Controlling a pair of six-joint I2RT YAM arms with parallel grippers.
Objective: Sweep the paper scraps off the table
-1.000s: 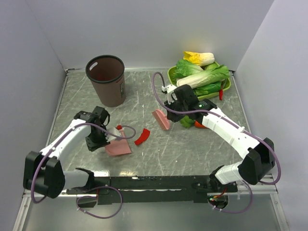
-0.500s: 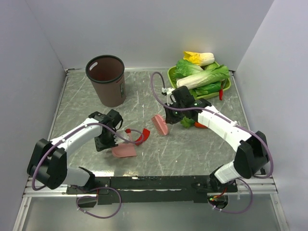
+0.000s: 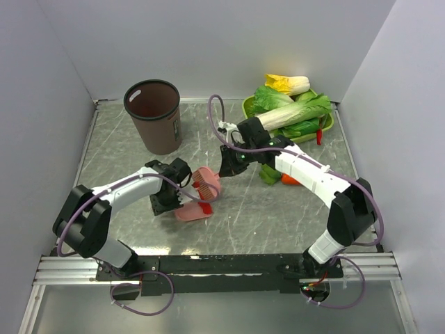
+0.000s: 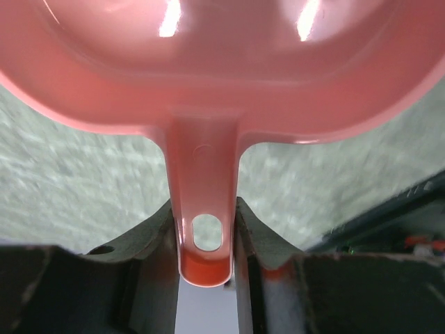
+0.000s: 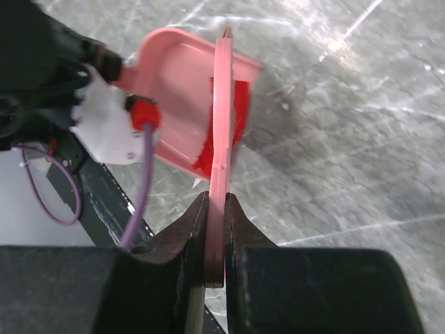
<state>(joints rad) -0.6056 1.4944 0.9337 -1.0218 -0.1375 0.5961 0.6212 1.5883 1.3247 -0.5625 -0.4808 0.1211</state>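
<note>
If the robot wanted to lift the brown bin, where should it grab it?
Probably the rim of the brown bin, coming straight down from above. It stands upright with its mouth open, so one finger can go inside and one outside the thin wall. The round body looks too wide to squeeze.

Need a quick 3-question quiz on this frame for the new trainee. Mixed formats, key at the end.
1. True or false: the left gripper has its jaws closed on the handle of the dustpan.
2. What is clamped in the jaws of the right gripper? A) a carrot B) the brush C) the brown bin
3. Fill in: in the right wrist view, the red paper scrap lies on the ____.

Key: 1 true; 2 B; 3 dustpan.
</note>
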